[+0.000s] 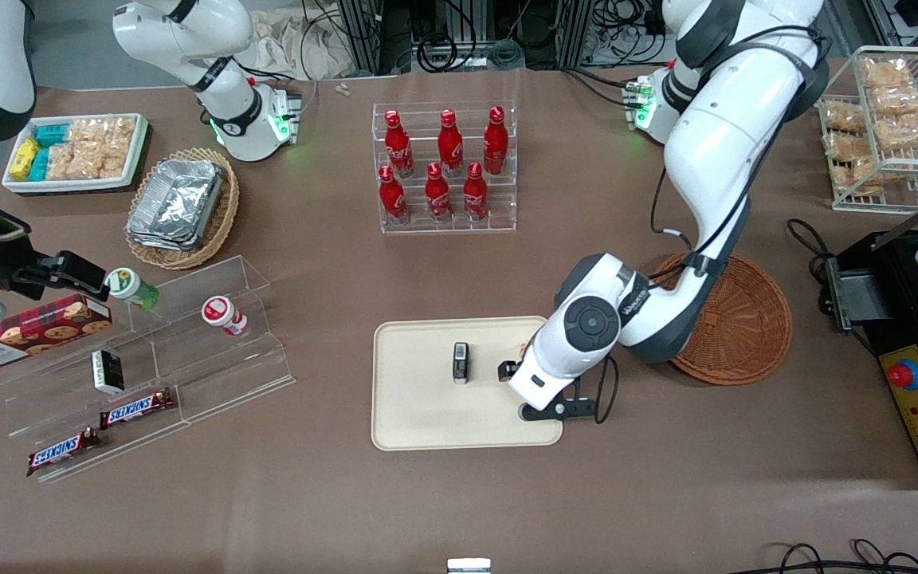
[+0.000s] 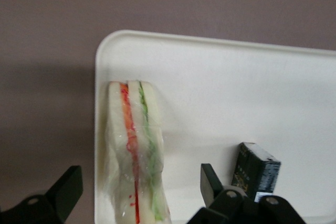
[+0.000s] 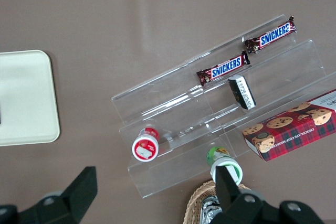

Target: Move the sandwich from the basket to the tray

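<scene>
Wrist view from my working arm gives me the clearest read: the sandwich (image 2: 135, 153) lies on the tray (image 2: 220, 93), close along its edge, with one finger (image 2: 65, 190) over the bare table and the other finger (image 2: 211, 182) over the tray. Both fingers stand spread wide and clear of the wrap, so I hold nothing. Just past that second finger a small dark box (image 2: 256, 170) stands on the tray, apart from the sandwich.

Going across the front view, I see the box (image 1: 460, 363) first, then the gripper (image 1: 519, 375) low over the tray (image 1: 419, 414) at the edge nearest the basket (image 1: 746, 319). My wrist covers most of the sandwich there; only a small orange sliver shows beside it. The basket sits just off the tray on the working arm's side, partly under my forearm, and what I can see of it holds nothing.

I judge the placing step done and the release made. What I need next is a straight lift clear of the sandwich, keeping the fingers wide so neither drags the wrap or nudges the box.
</scene>
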